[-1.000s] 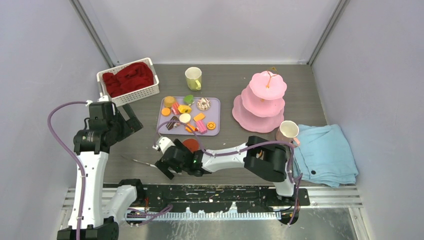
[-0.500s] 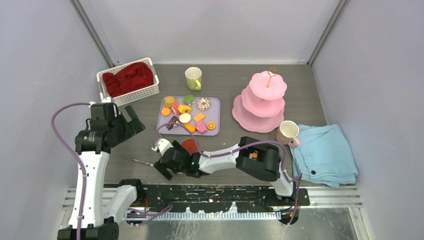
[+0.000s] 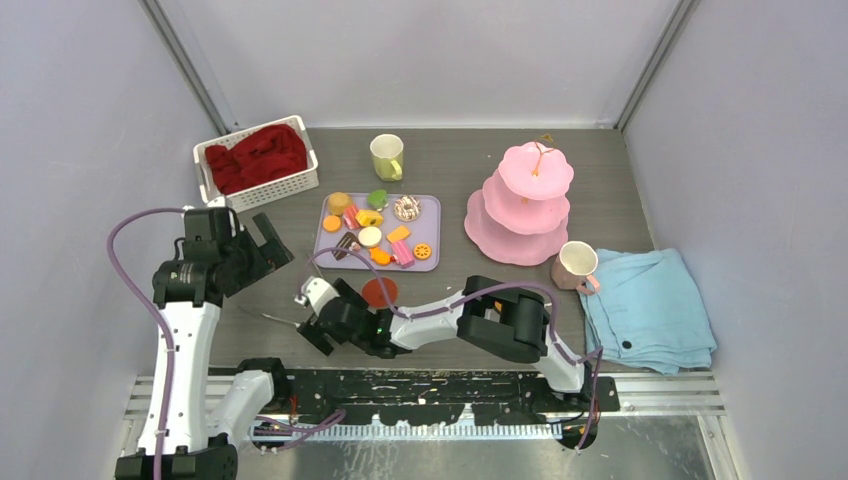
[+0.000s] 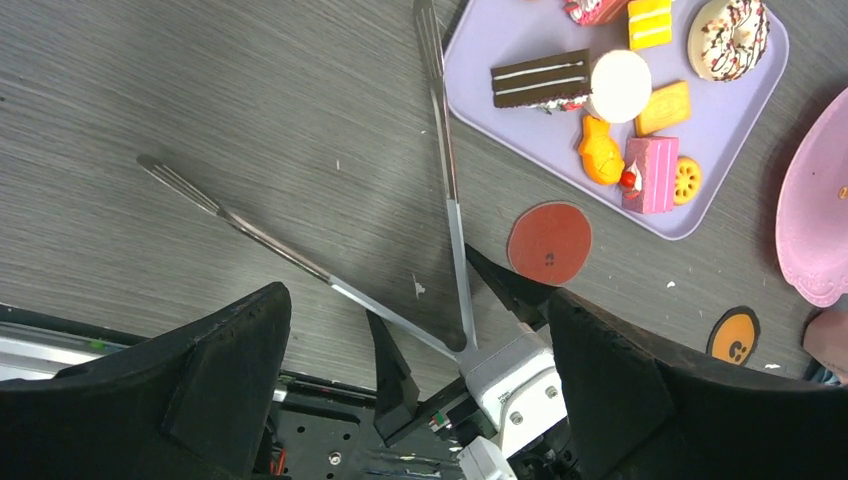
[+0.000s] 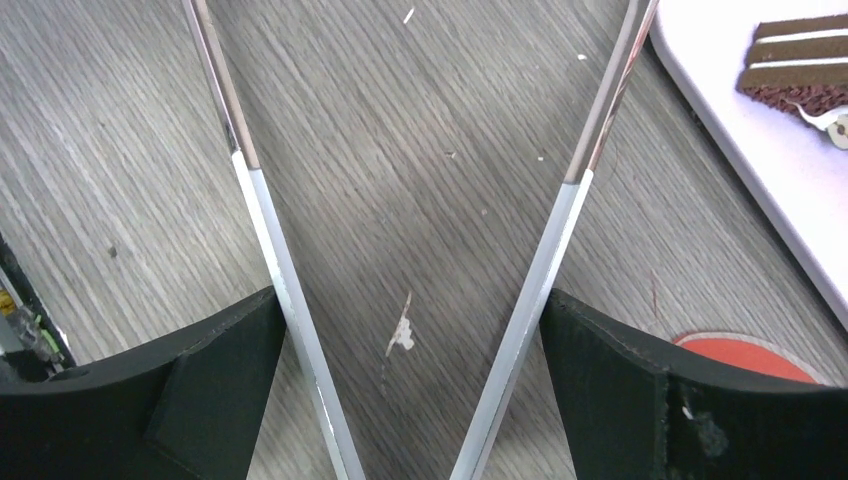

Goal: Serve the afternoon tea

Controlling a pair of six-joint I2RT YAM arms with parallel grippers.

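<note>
we see the right gripper low over the desk, its jaws spread wide on either side of the hinge end of the metal tongs. both tong arms run out between its fingers; we cannot tell whether the fingers touch them. the tongs lie flat in an open v. one tip points left across bare desk, the other reaches the near left corner of the lavender tray, close to the chocolate cake slice.

the left gripper hangs above this spot, jaws spread wide too and holding nothing.

the pastries sit crowded on the tray, among them a sprinkled donut and a pink cake square. a red disc lies on the desk between the tray's near edge and the right arm. an orange disc lies further right.

the pink three-tier stand stands right of the tray with its tiers bare. the pink mug sits just in front of the stand, against the light-blue towel. the yellow-green mug stands behind the tray. a white basket of red cloth sits at the far left.
</note>
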